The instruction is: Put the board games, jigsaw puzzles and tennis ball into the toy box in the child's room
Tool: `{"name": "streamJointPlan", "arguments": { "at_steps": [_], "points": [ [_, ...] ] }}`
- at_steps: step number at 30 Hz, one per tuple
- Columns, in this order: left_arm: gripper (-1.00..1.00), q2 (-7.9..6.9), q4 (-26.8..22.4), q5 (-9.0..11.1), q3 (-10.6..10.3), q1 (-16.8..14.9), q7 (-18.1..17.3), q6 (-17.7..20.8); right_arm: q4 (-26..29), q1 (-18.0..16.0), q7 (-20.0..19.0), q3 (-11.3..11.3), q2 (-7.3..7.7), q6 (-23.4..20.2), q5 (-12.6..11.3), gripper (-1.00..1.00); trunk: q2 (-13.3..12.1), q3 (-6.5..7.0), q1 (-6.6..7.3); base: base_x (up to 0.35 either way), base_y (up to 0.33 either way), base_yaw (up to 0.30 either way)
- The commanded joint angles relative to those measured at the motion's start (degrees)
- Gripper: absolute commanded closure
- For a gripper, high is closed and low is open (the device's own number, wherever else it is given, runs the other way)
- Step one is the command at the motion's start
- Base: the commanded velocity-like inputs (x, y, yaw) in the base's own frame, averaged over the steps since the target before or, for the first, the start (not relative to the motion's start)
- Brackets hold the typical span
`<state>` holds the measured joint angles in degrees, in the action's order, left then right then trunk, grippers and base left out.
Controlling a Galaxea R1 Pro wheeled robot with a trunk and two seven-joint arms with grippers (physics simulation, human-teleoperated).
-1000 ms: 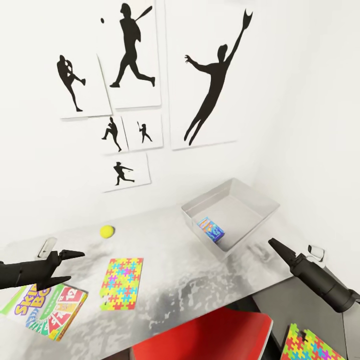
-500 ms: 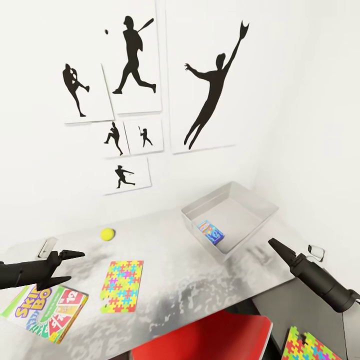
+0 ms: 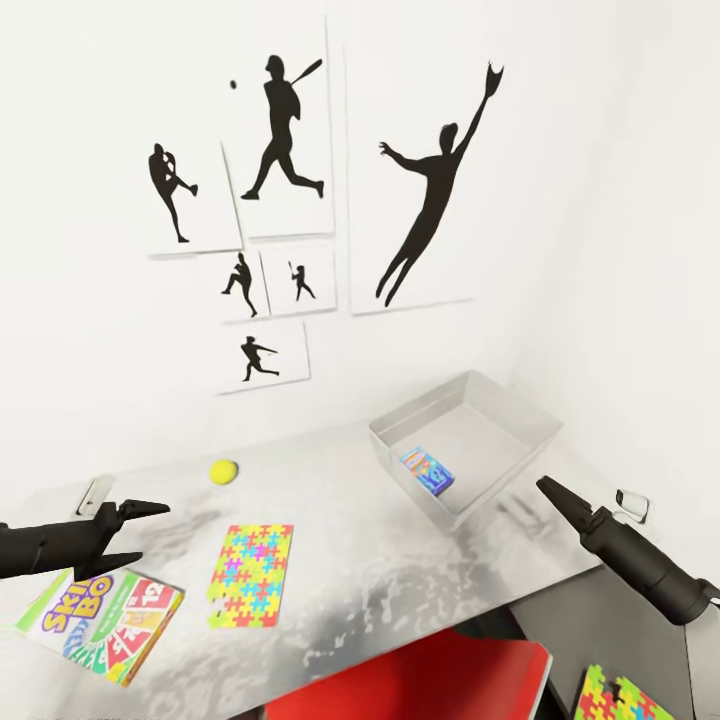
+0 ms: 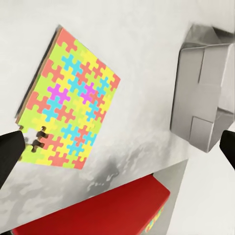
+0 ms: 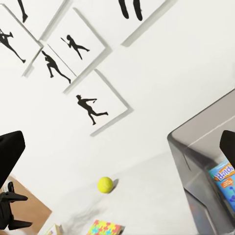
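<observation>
The light grey toy box (image 3: 520, 425) stands at the table's (image 3: 380, 590) far right with a small blue printed box (image 3: 427, 472) lying inside. A tennis ball (image 3: 223, 471) rests near the wall. One jigsaw puzzle (image 3: 250, 575) lies flat mid-table; another jigsaw puzzle (image 3: 625, 698) lies down on the floor at the right. A yellow and green board game (image 3: 100, 620) sits at the near left. My left gripper (image 3: 150, 533) hovers open above that game. My right gripper (image 3: 545, 487) hangs open beside the toy box's near corner. The bed is out of view.
A red chair (image 3: 420, 680) is tucked under the table's front edge. White walls with black baseball silhouette posters (image 3: 430, 180) close off the back and right. The right wrist view looks over the tennis ball (image 5: 105, 184) and toy box (image 5: 196, 147).
The head camera has turned slightly, so the whole picture slid right and down. Both arms hold the same pose and nothing on the table has moved.
</observation>
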<state>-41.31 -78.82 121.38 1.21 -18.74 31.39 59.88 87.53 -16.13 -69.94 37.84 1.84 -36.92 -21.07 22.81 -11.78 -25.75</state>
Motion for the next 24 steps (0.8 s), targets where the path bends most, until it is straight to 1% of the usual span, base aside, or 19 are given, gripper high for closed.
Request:
{"name": "streamJointPlan", "arguments": {
  "at_steps": [1, 6, 13, 24],
  "points": [
    [-1.0, 0.0, -0.02, 0.52, 0.02, -0.07, 0.6, 0.12, 0.0, -0.05, -0.1, 0.04, 0.0, -0.45, -0.2, -1.0, 0.11, -0.02, -0.04, -0.006, 0.0, 0.114],
    [-1.0, 0.0, -0.02, 0.52, 0.02, -0.07, 0.6, 0.12, 0.0, -0.05, -0.11, 0.04, 0.0, -0.44, -0.2, -1.0, 0.11, 0.45, -0.04, -0.078, 0.0, 0.125],
    [-1.0, 0.0, -0.02, 0.52, 0.02, -0.07, 0.6, 0.12, 0.0, -0.05, -0.11, 0.04, 0.0, -0.15, -0.2, -1.0, 0.11, 1.11, -0.04, -0.186, 0.0, 0.134],
    [-1.0, 0.0, -0.02, 0.52, 0.02, -0.07, 0.62, 0.12, 0.0, -0.05, 0.06, -0.02, 0.0, 0.81, -0.2, -1.0, 0.11, 2.12, -0.04, -0.021, 0.0, 0.145]
  ]
}}
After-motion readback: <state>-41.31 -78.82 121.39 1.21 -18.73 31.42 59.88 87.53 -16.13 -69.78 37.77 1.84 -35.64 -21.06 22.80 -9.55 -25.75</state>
